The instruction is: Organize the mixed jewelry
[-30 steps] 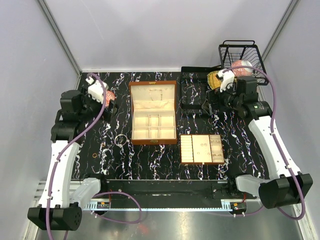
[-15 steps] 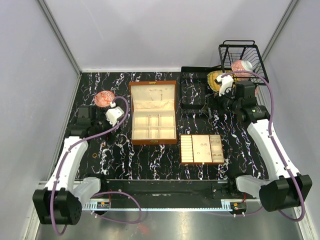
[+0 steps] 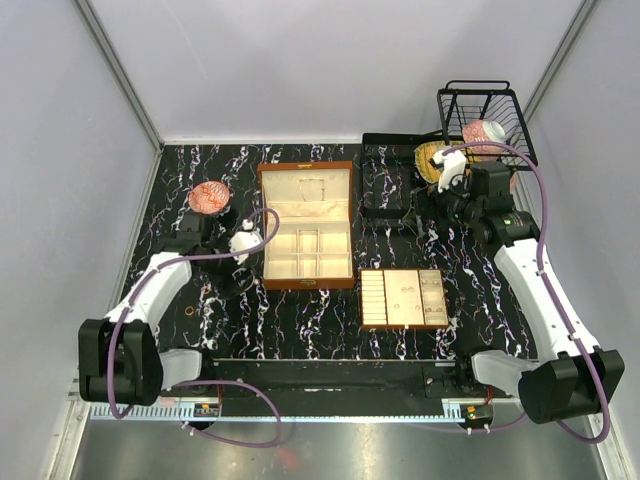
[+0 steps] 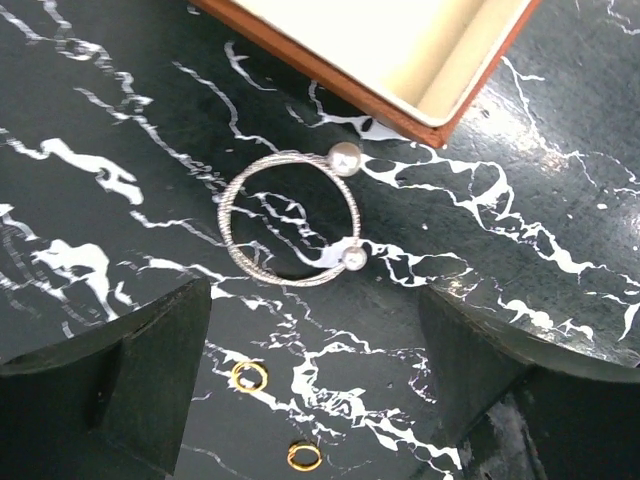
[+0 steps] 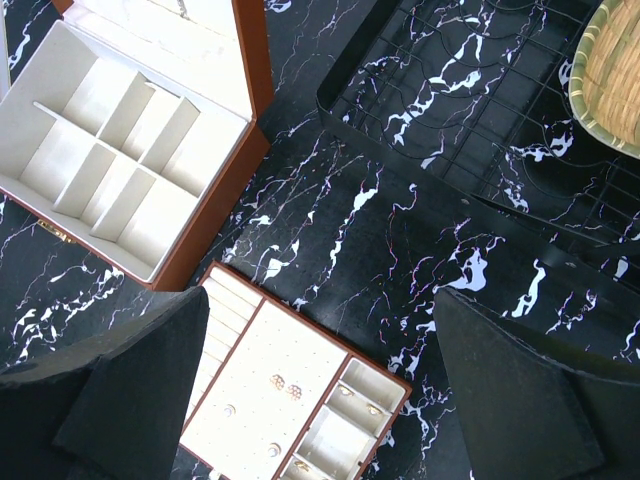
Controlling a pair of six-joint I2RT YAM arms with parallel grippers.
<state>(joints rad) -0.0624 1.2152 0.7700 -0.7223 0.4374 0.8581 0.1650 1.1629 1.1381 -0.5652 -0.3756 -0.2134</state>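
Silvery twisted wire forms the hoop [image 4: 345,159] you are after. It carries two pearl-like beads and lies flat on the black marbled table [image 4: 560,200], just beside a corner of the wooden box [image 4: 400,40] and not touching it. Nearer the wrist camera, a tiny gold ring [image 4: 249,376] and a second gold ring [image 4: 304,456] lie loose on the marble, close to each other and a little apart from the hoop.

Your left gripper [image 4: 315,340] has its jaws spread wide with nothing in them. One dark finger [image 4: 130,380] shows on each side of the left wrist view, and the hoop sits in the gap ahead of them, untouched. You cannot tell from the views how far above the table the fingers are.

From above, the box stands open on the left half of the table with its lid laid back, and its cream compartments look bare. The flat cream tray [image 3: 375,298] lies to its right, nearer the arm bases, and the right wrist view shows a few small studs [image 5: 277,382] on its dotted panel.

Your right gripper [image 5: 320,340] is also wide open and holds nothing; it hangs over the marble between the box, the tray and a black grid rack [image 5: 450,90]. A black wire basket [image 3: 480,100] stands at the far right corner.
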